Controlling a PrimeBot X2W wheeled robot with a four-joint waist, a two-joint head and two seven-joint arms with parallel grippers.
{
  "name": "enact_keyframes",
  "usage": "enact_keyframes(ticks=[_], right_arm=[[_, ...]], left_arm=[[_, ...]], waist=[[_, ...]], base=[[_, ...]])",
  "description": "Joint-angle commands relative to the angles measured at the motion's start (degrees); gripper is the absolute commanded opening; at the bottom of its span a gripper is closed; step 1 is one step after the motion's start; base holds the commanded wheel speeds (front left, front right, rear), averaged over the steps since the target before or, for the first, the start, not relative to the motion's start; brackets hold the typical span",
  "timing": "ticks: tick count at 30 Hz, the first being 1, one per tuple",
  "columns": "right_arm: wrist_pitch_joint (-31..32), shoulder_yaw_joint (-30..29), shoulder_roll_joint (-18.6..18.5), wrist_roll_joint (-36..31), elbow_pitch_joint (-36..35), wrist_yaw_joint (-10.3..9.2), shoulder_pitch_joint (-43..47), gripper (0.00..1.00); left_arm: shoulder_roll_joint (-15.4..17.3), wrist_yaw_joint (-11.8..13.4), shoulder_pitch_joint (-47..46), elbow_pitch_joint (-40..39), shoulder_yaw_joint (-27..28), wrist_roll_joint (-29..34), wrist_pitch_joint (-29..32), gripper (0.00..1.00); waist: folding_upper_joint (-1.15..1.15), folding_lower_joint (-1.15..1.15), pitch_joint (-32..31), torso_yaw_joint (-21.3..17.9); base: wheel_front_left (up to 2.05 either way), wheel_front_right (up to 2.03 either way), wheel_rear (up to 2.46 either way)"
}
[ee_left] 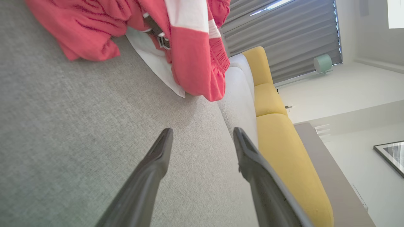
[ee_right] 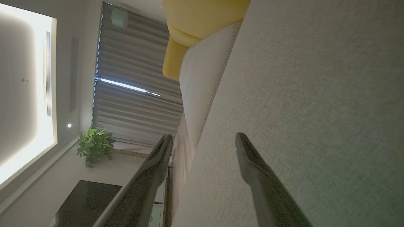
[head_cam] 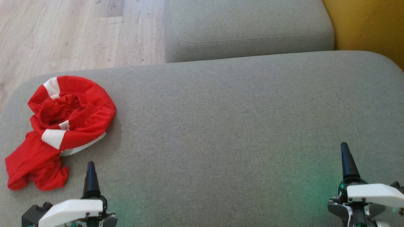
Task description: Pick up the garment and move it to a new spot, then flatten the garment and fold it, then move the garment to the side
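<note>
Closest to the robot, the left gripper point(ee_left: 202, 132) and the right gripper point(ee_right: 203, 137) hover low over the grey seat cushion point(head_cam: 221, 126), jaws spread wide with nothing between them. Just ahead and left of the left gripper lies the red-and-white garment point(head_cam: 66, 126), a crumpled heap by the cushion's left edge, well apart from the right gripper. I'd say nothing is done yet: pickup, move, flattening, fold and setting aside all remain. The heap's long axis runs near to far, leaning slightly right, with its rumpled tail nearest the robot and its gathered opening facing up at the far end. Beyond are a second grey cushion point(head_cam: 246, 28) and wooden floor point(head_cam: 63, 31).
</note>
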Motion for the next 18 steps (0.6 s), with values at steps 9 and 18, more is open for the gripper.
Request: enact_keyframes(ticks=[9,18], right_arm=[[-2.3,1.91,-0.33,-8.26,-3.52,-0.01,-0.94,1.0],[-3.82,3.0,-0.36,-14.51,-4.46,-0.02,-0.63,1.0]], left_arm=[[0.32,1.06,-0.78,-3.36,-1.06,7.41,-2.31,1.0],[0.34,1.92,-0.36,-4.14,-2.05,14.46,-3.82,1.0]], waist=[[0.0,0.0,-0.57,0.19],[0.0,0.0,-1.06,0.09]], base=[[0.0,0.0,0.0],[0.0,0.0,0.0]])
